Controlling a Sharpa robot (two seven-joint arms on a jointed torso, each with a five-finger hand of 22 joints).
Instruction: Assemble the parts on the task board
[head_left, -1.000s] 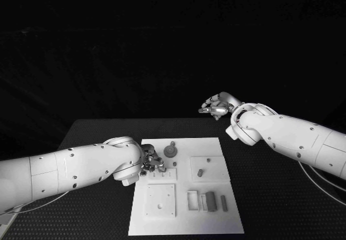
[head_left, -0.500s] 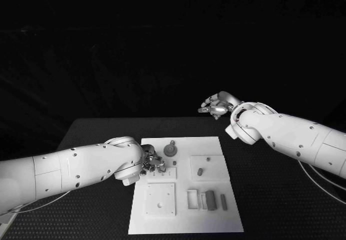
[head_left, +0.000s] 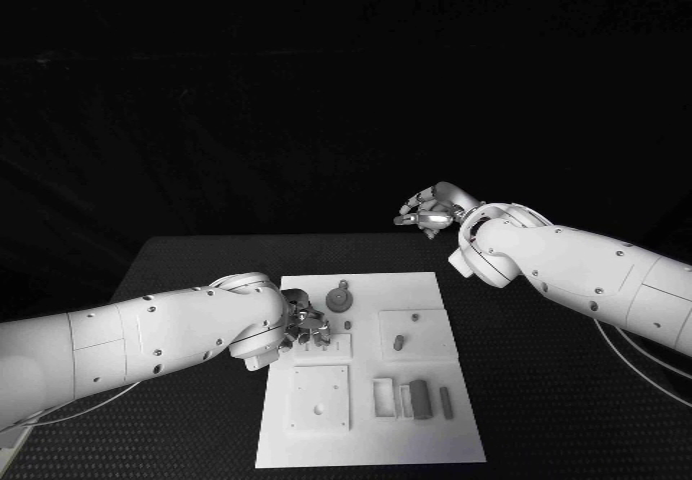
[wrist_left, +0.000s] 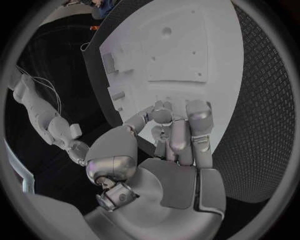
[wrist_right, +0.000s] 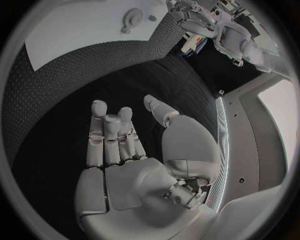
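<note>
left hand (head_left: 306, 325) fingers curled, grasp unclear, unmoved | right hand (head_left: 428, 212) spread, unmoved

From the head camera we look steeply down on the black table (head_left: 188, 270), with the task board (head_left: 418, 445) low in the frame's centre and both arms entering from the side edges. Our left wrist camera sits close behind the left hand (wrist_left: 165, 150), facing along its fingers onto the task board (wrist_left: 187, 30) in the frame's upper half. Our right wrist camera sits behind the right hand (wrist_right: 134, 165), higher and farther off; the task board (wrist_right: 75, 30) occupies its upper left. All three views share the board.
</note>
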